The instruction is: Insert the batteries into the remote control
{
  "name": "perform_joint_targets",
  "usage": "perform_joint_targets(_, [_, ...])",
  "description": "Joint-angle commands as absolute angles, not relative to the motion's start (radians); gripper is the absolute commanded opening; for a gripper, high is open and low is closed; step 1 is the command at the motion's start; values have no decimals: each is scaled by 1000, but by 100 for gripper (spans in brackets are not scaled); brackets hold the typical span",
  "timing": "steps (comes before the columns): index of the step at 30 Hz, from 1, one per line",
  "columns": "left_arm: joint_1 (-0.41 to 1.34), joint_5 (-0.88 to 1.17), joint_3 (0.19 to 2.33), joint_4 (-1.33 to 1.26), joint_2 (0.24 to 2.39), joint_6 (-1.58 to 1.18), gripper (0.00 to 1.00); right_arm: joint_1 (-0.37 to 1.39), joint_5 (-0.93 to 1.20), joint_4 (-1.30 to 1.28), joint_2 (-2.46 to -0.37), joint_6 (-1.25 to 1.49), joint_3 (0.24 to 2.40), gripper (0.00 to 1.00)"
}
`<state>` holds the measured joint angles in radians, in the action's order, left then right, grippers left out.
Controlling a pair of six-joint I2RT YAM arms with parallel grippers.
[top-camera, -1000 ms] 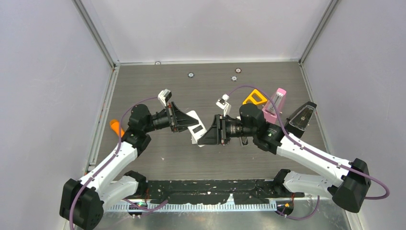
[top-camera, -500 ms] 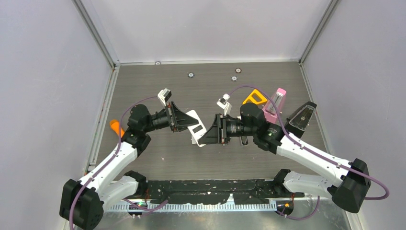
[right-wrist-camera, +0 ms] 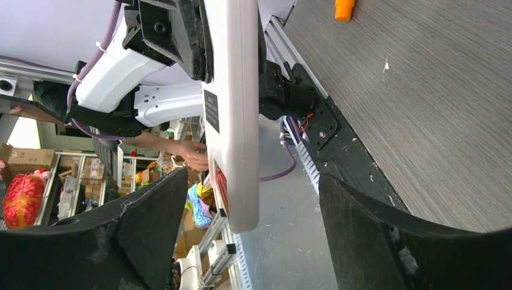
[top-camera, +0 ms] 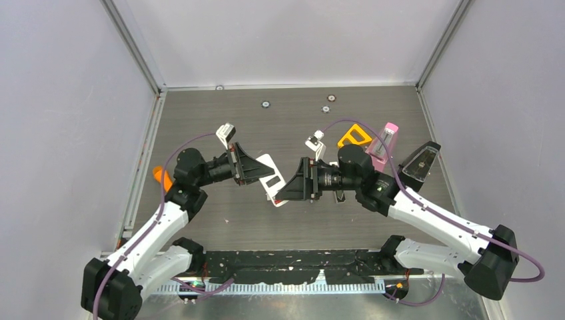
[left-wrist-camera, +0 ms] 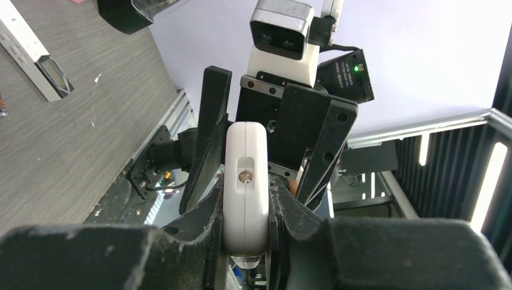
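Remote (left-wrist-camera: 246,175) in left gripper (left-wrist-camera: 246,208) (right gripper (right-wrist-camera: 252,181) parted)

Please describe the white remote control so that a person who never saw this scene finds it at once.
Look at the middle of the grey table. The remote control is the flat white slab clamped edge-on in the left gripper. Unlike the other white bar, it is held, not lying on the table.
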<state>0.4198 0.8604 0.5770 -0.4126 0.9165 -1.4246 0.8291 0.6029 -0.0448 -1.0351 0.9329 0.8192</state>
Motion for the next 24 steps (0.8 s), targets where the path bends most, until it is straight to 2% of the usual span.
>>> perform_joint_targets(1, [424, 856, 595, -404, 861, -1335, 0, 827, 576, -35, -991, 881, 835, 84])
perform_joint_targets(7, [422, 839, 607, -336, 825, -1274, 0, 828, 529, -140, -964, 801, 879, 79])
perform_joint_targets(15, [423, 834, 609, -338, 825, -1287, 0, 829, 547, -173, -987, 757, 887, 58])
perform_joint_targets(19, [423, 835, 610, -339, 824, -1293, 0, 830, 549, -165, -1007, 761, 887, 43])
perform_joint_targets(22, [423, 835, 609, -340, 825, -1296, 0, 830, 543, -174, -1015, 760, 888, 24])
perform_joint_targets(23, [423, 835, 610, -340, 825, -1298, 0, 829, 539, -176, -1016, 759, 888, 15])
perform_joint_targets(24, [423, 835, 611, -342, 827, -1298, 0, 830, 538, -180, -1017, 759, 888, 10])
